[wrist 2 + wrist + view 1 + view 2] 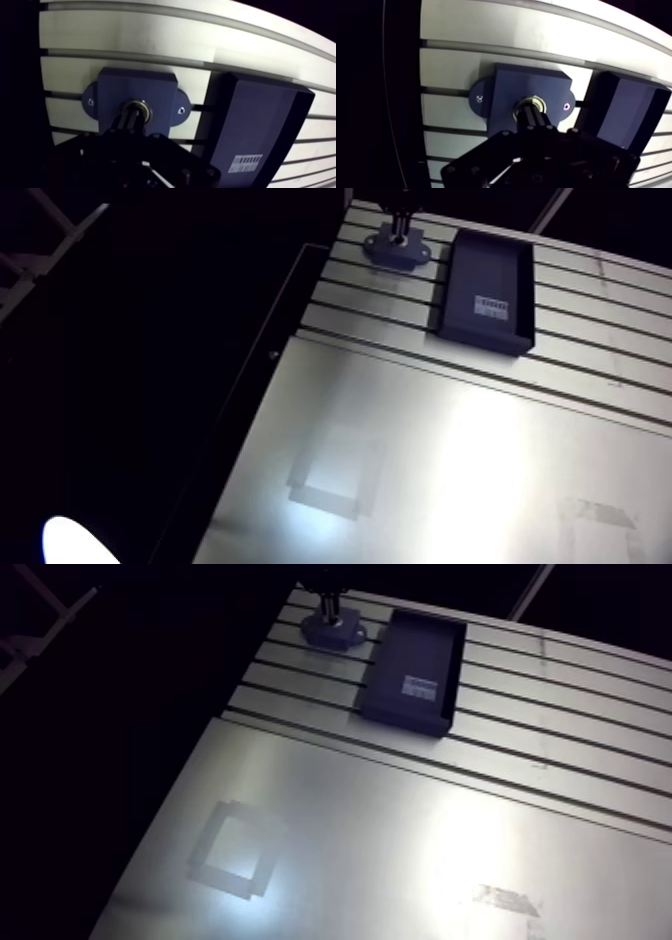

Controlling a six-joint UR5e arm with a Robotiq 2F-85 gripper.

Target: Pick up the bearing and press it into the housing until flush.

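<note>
Metallic, ring-shaped bearing (536, 101) at centre of dark blue, two-eared housing (503, 95).

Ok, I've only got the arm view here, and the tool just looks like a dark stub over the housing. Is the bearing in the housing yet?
Observer: Yes. In the wrist view the bearing shows as a metal ring sitting in the centre bore of the housing. I can't tell from this angle whether it is flush.
Operator: And where is the tool relative to that ring?
Observer: The tool has its tip right at the ring, covering the ring's near edge. The far rim is left in sight. It's too dark to make out its grip.
</note>
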